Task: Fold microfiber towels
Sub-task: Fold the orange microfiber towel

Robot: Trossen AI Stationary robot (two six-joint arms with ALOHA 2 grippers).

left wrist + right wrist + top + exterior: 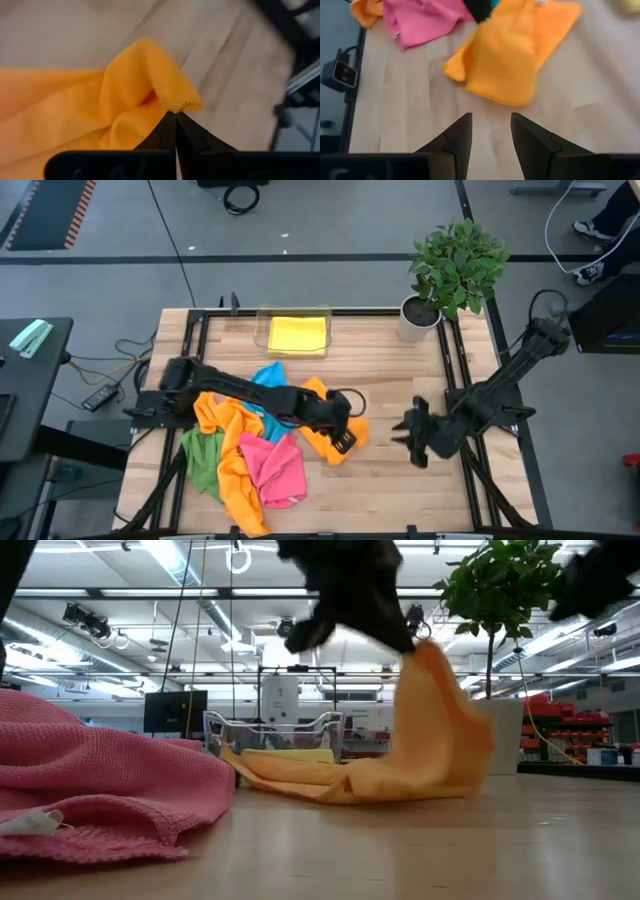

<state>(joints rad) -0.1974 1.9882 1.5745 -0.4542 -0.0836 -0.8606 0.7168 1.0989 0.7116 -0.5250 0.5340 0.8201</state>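
left side of the table: loose pile of microfiber towels (pixel 245 455), unfolded, overlapping. countable in the high view: one green (pixel 203 458), one pink (pixel 275 465), one blue (pixel 270 375) mostly buried, and orange in the pile (pixel 235 470) — could be one or two cloths, can't separate them.

left gripper (pixel 343 435) reaches across the pile toward table centre, jaws fully closed and pinching a corner of a separate orange towel (pixel 335 442). left wrist view shows the corner (pixel 172 95) nipped right at the fingertips. low view: that corner is lifted, rest of the cloth (pixel 400 765) trails on the wood. reads as dragging one towel clear of the heap onto bare table so it can be spread flat.

far edge, centre: clear plastic tray (pixel 262 330) with one yellow towel (pixel 297 335) lying flat in it, looks already folded. likely the drop-off spot.

right gripper (pixel 412 430) hovers just beside the orange towel on the bare wood, jaws part open, nothing in them. right wrist view has the cloth (pixel 512 60) straight ahead of its fingers (pixel 457 135). judged: staged to take the other corner.

far right corner: one potted plant (pixel 450 270), well apart from the work.

count: six towels for certain, seven if the pile orange is two; one tray, one plant.
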